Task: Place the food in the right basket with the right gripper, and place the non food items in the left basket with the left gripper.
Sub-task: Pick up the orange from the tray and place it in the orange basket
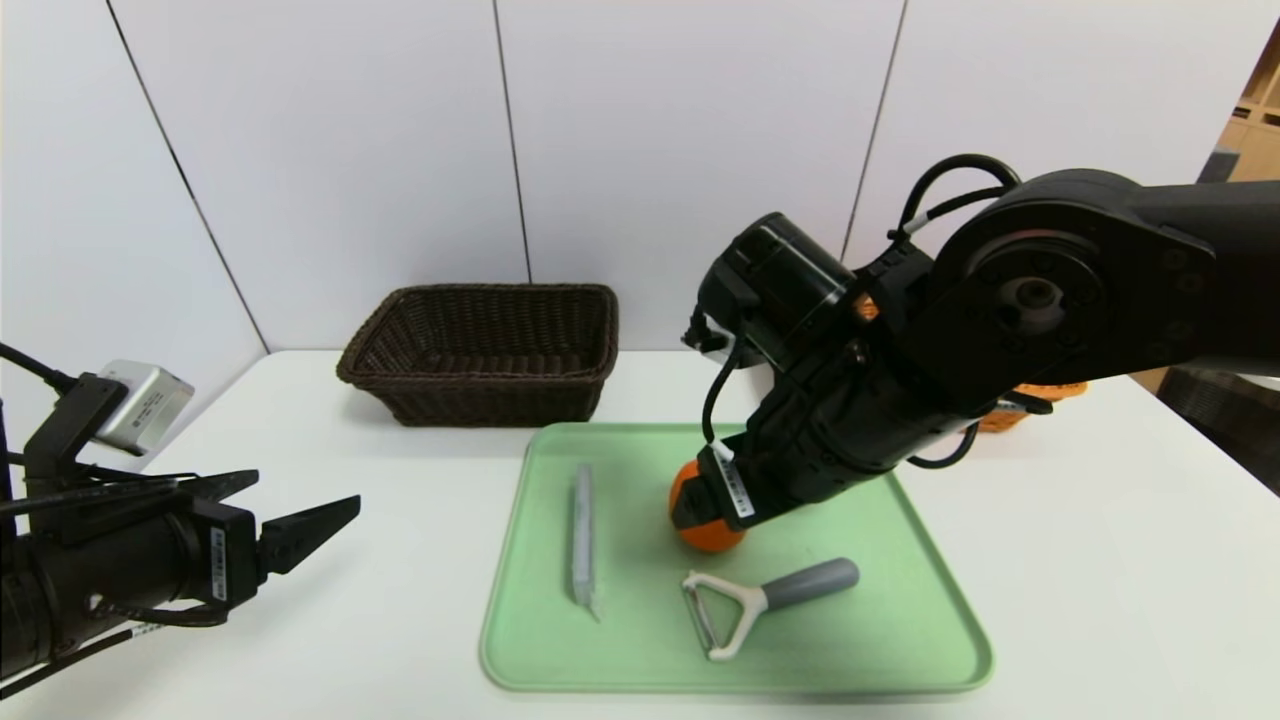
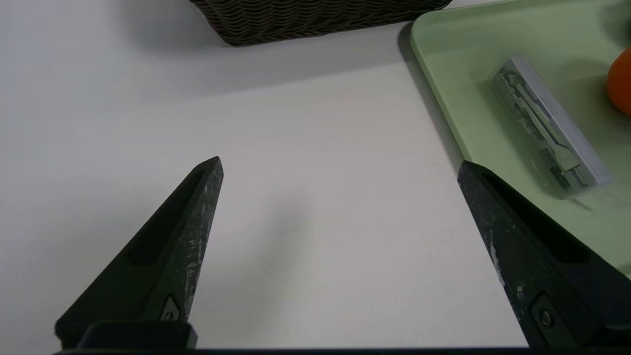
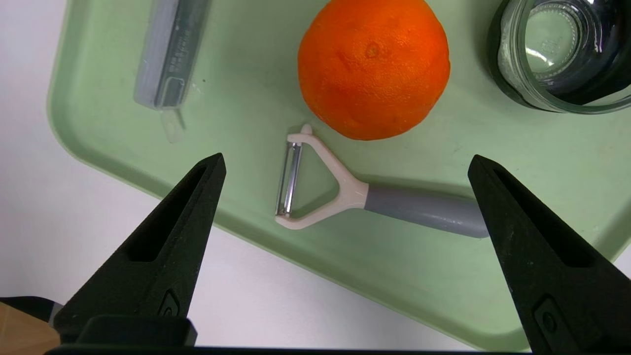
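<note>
An orange (image 3: pixel 373 66), a peeler (image 3: pixel 345 190), a grey case (image 3: pixel 170 52) and a glass jar (image 3: pixel 559 54) are held on the green tray (image 1: pixel 900 640). The right gripper (image 3: pixel 345 197) is spread wide above the orange; the left gripper (image 2: pixel 340 207) is held wide off the tray's left edge. Nothing is seen inside the dark wicker basket (image 1: pixel 480 355).

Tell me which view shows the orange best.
The right wrist view: the orange shows nearly whole, on the tray beside the peeler. In the head view the right arm hides most of it. The left wrist view catches only a sliver at the picture's edge.
</note>
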Controlling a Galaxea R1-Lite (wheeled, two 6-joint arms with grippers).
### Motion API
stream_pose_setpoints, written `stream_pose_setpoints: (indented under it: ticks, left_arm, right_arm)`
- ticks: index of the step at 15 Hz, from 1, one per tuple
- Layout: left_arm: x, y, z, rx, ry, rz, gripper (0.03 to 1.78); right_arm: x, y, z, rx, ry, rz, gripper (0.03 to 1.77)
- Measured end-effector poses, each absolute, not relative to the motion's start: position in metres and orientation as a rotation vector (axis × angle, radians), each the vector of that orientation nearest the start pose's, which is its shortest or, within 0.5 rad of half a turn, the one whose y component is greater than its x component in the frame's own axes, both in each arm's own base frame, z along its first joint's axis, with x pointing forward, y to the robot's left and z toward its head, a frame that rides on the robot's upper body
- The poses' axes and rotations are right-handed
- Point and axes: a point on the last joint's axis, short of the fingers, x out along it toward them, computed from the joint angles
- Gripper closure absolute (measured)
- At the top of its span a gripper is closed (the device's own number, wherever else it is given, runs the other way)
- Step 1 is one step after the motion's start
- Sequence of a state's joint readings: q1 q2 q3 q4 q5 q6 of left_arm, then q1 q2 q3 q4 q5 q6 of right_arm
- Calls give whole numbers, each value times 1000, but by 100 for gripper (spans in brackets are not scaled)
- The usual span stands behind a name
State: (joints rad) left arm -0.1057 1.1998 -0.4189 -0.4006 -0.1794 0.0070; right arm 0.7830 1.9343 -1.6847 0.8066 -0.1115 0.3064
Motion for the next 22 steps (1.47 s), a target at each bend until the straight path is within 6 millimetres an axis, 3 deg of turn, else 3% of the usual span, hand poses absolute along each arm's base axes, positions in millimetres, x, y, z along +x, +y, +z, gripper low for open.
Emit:
stream_pose_setpoints:
  ticks: [8,22]
  left_arm:
    - [161,-21,173,-6,374,-284,12]
    - [161,-21,174,-11,373,-281,12]
  right_arm:
    - [253,242,211,-216,1050,447,10]
    - [289,259,174,-244,1008,457,10]
